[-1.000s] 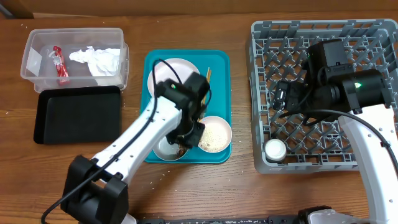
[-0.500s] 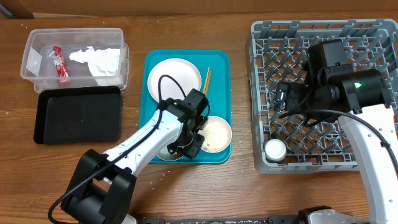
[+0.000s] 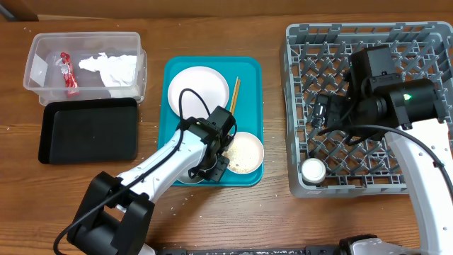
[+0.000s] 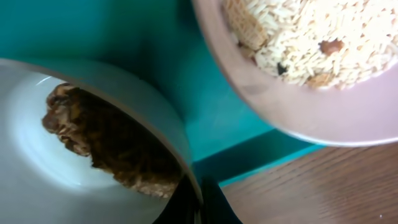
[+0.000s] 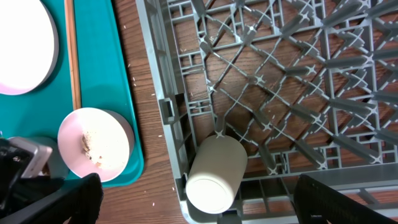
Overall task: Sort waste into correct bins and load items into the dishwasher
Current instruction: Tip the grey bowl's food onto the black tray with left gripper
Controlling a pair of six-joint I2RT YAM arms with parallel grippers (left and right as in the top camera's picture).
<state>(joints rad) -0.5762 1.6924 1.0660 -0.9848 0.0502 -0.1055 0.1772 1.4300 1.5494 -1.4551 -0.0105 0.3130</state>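
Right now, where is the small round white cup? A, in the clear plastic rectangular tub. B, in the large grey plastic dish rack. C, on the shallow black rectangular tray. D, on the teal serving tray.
B: the small white cup stands in a corner of the large grey plastic dish rack; the right wrist view shows it there too.

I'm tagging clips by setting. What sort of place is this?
Likely a robot test bench staged as a dish-return station: a grey dish rack, a teal tray of used bowls, and a clear tub of rubbish.
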